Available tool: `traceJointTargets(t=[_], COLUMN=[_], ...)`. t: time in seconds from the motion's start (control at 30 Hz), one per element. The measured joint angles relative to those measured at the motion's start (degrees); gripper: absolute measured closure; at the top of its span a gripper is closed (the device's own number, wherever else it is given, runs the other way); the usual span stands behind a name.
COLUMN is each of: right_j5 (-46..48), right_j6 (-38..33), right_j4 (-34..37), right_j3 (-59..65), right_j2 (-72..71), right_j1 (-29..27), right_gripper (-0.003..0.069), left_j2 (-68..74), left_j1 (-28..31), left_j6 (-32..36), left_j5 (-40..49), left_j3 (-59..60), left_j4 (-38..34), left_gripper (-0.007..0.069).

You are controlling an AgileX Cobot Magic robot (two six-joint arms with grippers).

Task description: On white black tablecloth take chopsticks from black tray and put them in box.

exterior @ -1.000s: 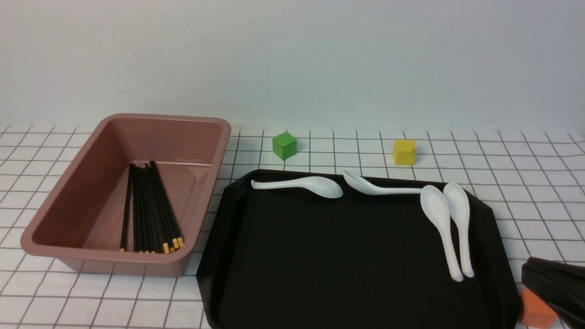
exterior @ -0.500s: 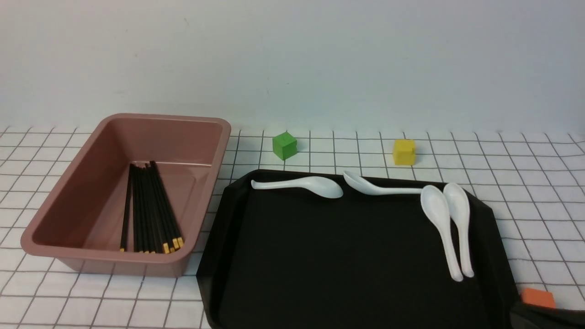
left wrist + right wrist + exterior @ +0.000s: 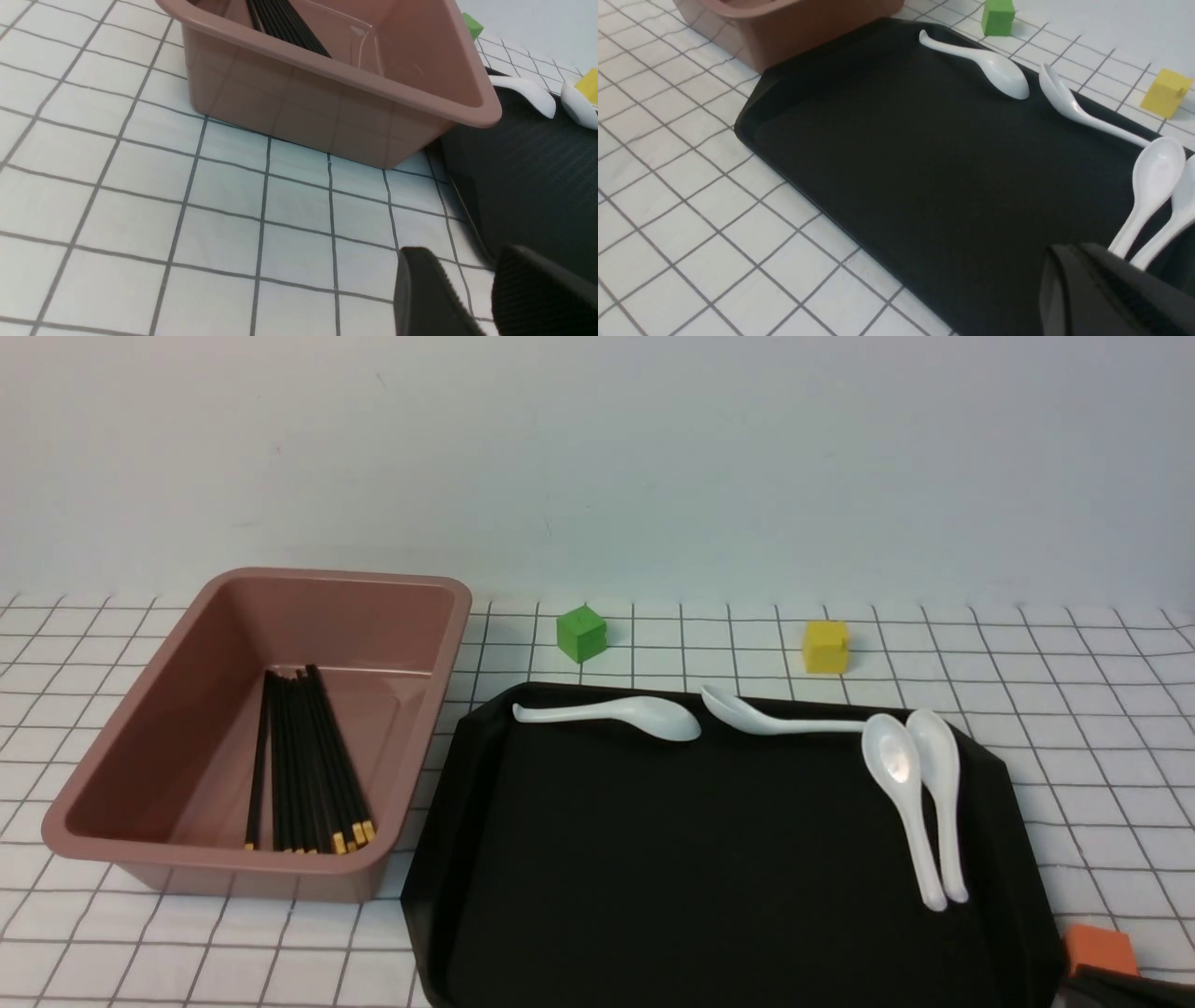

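Several black chopsticks (image 3: 308,765) with gold ends lie together inside the brownish-pink box (image 3: 140,737) at the left on the gridded tablecloth (image 3: 1074,709). They also show in the left wrist view (image 3: 285,23). The black tray (image 3: 709,859) beside the box holds only white spoons; no chopsticks show on it. My left gripper (image 3: 467,261) is open and empty, low over the cloth near the box's near corner (image 3: 467,107) and the tray's edge. My right gripper (image 3: 1069,254) is shut and empty in front of the tray's near right corner. Only a dark sliver of the right arm (image 3: 1120,989) shows in the front view.
Several white spoons (image 3: 896,775) lie along the tray's far and right sides. A green cube (image 3: 581,633) and a yellow cube (image 3: 826,646) stand on the cloth behind the tray. An orange cube (image 3: 1100,947) sits by the tray's near right corner.
My right gripper has drawn back toward the bottom right corner, almost out of the front view, uncovering the orange cube. Chopsticks, box, tray and spoons have not moved.
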Motion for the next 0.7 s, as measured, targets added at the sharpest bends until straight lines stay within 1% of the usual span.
traceJointTargets(t=[0.03, 0.07, 0.1, 0.17, 0.23, 0.33, 0.43, 0.57, 0.7], right_j5=[-0.8, -0.8, -1.0, -1.0, -0.8, -0.5, -0.4, 0.2, 3.3], right_j6=[0.0, 0.0, 0.0, 0.0, 0.0, 0.0, 0.0, 0.0, 0.0], right_j4=[0.8, 0.9, 2.3, 3.3, 5.3, 5.8, 6.2, 6.9, 7.0], right_j3=[1.9, 2.2, 4.6, 6.2, 8.9, 11.5, 14.0, 14.8, 14.8], right_j2=[-1.4, -1.6, -3.1, -4.6, -8.8, -14.0, -18.0, -21.8, -24.2], right_j1=[-2.7, -3.1, -7.1, -9.4, -15.5, -21.9, -27.1, -31.9, -33.6], right_gripper=[0.0617, 0.0617, 0.0615, 0.0613, 0.0609, 0.0606, 0.0603, 0.0597, 0.0591], left_j2=[0.0, 0.0, 0.0, 0.0, 0.0, 0.0, 0.0, 0.0, 0.0], left_j1=[0.0, 0.0, 0.0, 0.0, 0.0, 0.0, 0.0, 0.0, 0.0], left_j6=[0.0, 0.0, 0.0, 0.0, 0.0, 0.0, 0.0, 0.0, 0.0], left_j5=[0.0, 0.0, 0.0, 0.0, 0.0, 0.0, 0.0, 0.0, 0.0], left_j3=[0.0, 0.0, 0.0, 0.0, 0.0, 0.0, 0.0, 0.0, 0.0], left_j4=[0.0, 0.0, 0.0, 0.0, 0.0, 0.0, 0.0, 0.0, 0.0], left_gripper=[0.0386, 0.0386, 0.0386, 0.0386, 0.0386, 0.0386, 0.0386, 0.0386, 0.0386])
